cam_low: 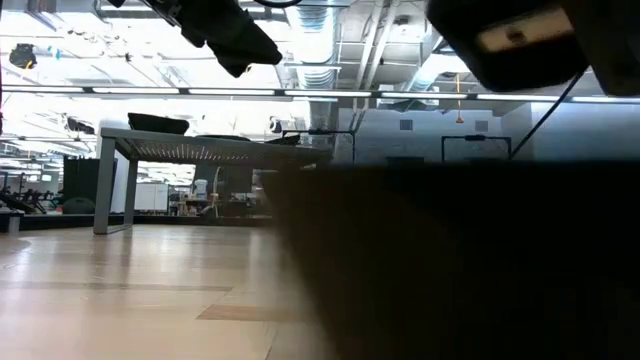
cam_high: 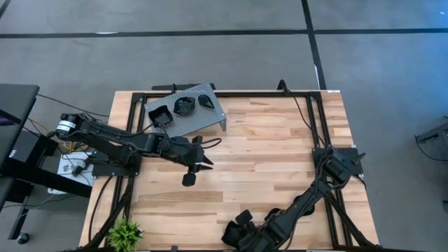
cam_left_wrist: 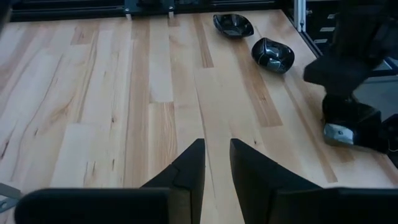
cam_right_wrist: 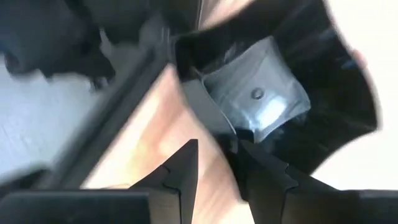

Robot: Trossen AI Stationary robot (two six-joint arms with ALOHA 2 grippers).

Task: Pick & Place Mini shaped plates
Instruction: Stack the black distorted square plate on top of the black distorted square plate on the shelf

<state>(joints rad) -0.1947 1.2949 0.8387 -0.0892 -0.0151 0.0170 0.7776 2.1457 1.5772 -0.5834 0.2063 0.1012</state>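
High view, tray: You can see a grey metal tray with little holes at the far left part of the wooden table. Three small black plates sit on it in a row.
High view, left arm: Your left claw hangs over the table, just in front of the tray. The small dark thing right beside it is part of the claw itself.
High view, right arm: Your right claw is low at the near edge of the table, well apart from the tray.
High view, plant: A little green plant stands at the near left corner.
Low view: The tray stands on legs, far back. Something big and dark blocks most of the right side.
Left wrist view: The left claw is partly open, a small gap between its fingers, with nothing in it. Two shiny black plates lie on the wood far ahead, near the right arm.
Right wrist view: The right claw has a shiny black plate pressed close to one finger. You cannot tell if it grips the plate.
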